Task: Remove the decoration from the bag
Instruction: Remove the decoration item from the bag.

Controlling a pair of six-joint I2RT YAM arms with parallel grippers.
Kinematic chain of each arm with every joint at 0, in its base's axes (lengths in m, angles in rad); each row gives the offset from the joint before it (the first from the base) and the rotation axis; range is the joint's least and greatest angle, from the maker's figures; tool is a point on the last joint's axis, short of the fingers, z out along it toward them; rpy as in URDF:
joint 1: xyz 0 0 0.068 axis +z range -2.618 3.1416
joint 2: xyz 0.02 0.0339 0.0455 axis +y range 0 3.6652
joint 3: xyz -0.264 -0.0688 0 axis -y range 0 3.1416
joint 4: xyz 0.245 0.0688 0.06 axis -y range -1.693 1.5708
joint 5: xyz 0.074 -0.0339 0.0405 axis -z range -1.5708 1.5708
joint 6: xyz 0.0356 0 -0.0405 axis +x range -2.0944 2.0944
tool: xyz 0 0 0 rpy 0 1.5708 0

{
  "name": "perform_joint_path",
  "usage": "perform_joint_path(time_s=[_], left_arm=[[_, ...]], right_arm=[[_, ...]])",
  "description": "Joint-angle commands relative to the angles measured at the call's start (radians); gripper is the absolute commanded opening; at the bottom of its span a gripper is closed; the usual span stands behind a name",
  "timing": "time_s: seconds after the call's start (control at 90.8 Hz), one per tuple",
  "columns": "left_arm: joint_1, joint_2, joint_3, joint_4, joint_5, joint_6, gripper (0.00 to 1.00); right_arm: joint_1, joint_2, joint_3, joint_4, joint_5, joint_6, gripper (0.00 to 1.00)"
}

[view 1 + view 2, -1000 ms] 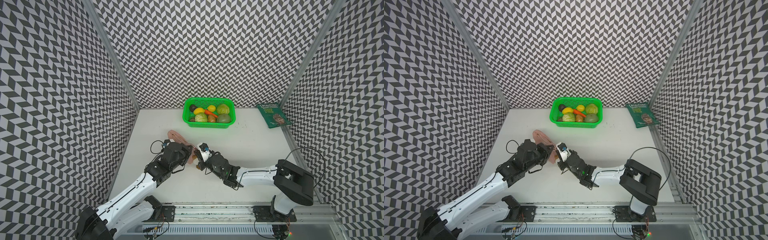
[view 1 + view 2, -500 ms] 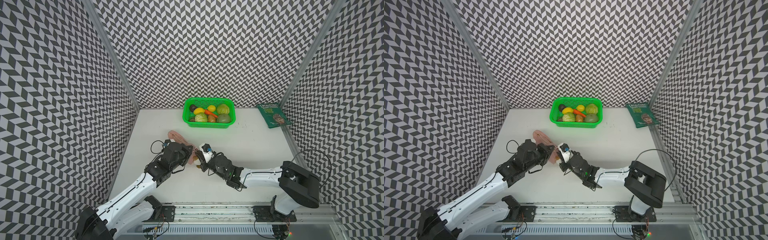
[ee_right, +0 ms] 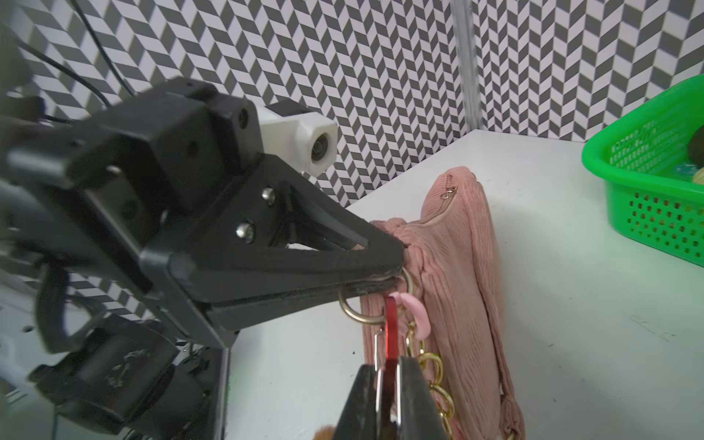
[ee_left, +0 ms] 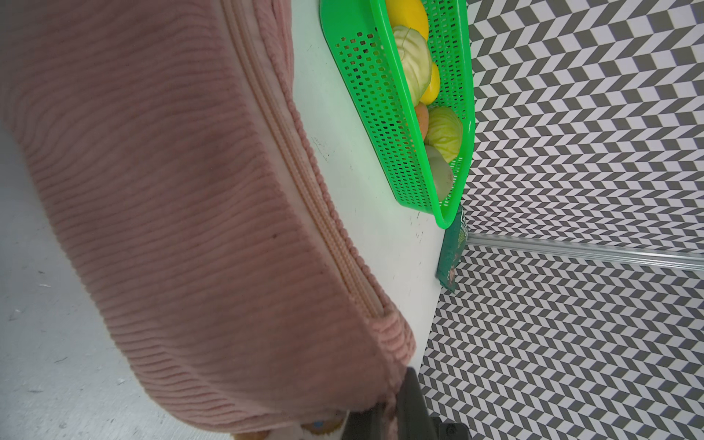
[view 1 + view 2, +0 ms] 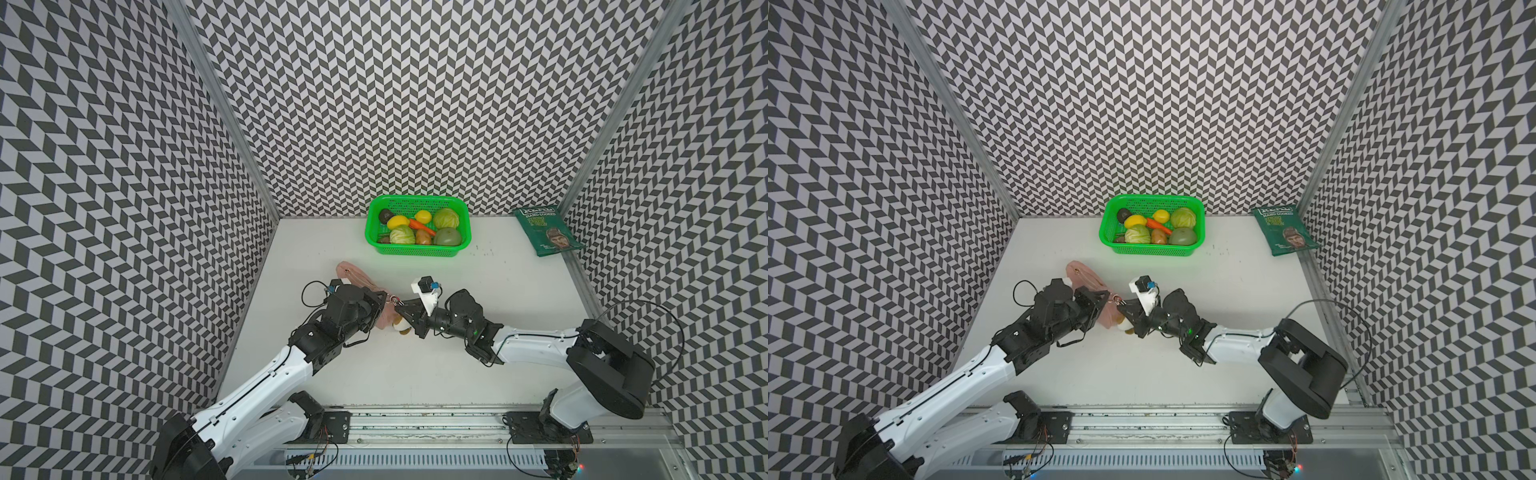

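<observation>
The pink corduroy bag (image 5: 356, 276) (image 5: 1084, 276) lies on the white table, its near end lifted. My left gripper (image 5: 387, 300) (image 5: 1110, 300) (image 3: 396, 275) is shut on that end (image 4: 266, 266), right by a gold ring (image 3: 356, 313). A red clasp (image 3: 391, 335) hooks through the ring. My right gripper (image 5: 400, 310) (image 5: 1122, 310) (image 3: 388, 367) is shut on this clasp. The decoration (image 5: 401, 326) (image 5: 1124, 326), a small white and brown plush, hangs below the two grippers. Only a sliver of the plush (image 4: 324, 434) shows in the left wrist view. A gold chain (image 3: 434, 365) dangles beside the clasp.
A green basket (image 5: 417, 250) (image 5: 1152, 249) (image 4: 381, 114) (image 3: 647, 179) of toy vegetables stands at the back middle. A dark green crisp packet (image 5: 546, 232) (image 5: 1285, 230) lies at the back right corner. Patterned walls close three sides.
The right arm has shifted slightly to the right and its wrist has turned a little, still shut on the clasp. The left arm and bag have stayed put.
</observation>
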Motion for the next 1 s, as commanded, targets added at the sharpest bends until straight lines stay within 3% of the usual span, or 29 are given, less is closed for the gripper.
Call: perform_joint_path(time_s=[0.0,0.121,0.242,0.33,0.584,0.826,0.991], left_arm=[[0.014,-0.026,0.016,0.001,-0.054,0.016,0.00],[0.015,-0.029,0.019,0.001,-0.053,0.012,0.00],[0.016,-0.030,0.029,-0.008,-0.053,0.007,0.00],[0.016,-0.028,0.041,-0.024,-0.052,0.007,0.00],[0.016,-0.026,0.055,-0.047,-0.039,-0.012,0.00],[0.016,-0.027,0.058,-0.056,-0.044,-0.044,0.00],[0.016,-0.032,0.062,-0.063,-0.052,-0.050,0.00]], right_arm=[[-0.034,0.020,0.008,0.081,-0.140,0.071,0.13],[-0.037,0.054,0.045,0.046,-0.168,0.060,0.20],[-0.038,0.065,0.047,0.008,-0.147,0.042,0.49],[-0.038,0.042,0.022,-0.010,-0.102,0.037,0.58],[-0.008,-0.072,-0.035,-0.097,0.086,0.005,0.61],[0.157,-0.087,-0.034,-0.085,0.537,-0.045,0.61],[0.214,-0.031,-0.024,0.026,0.691,-0.058,0.61]])
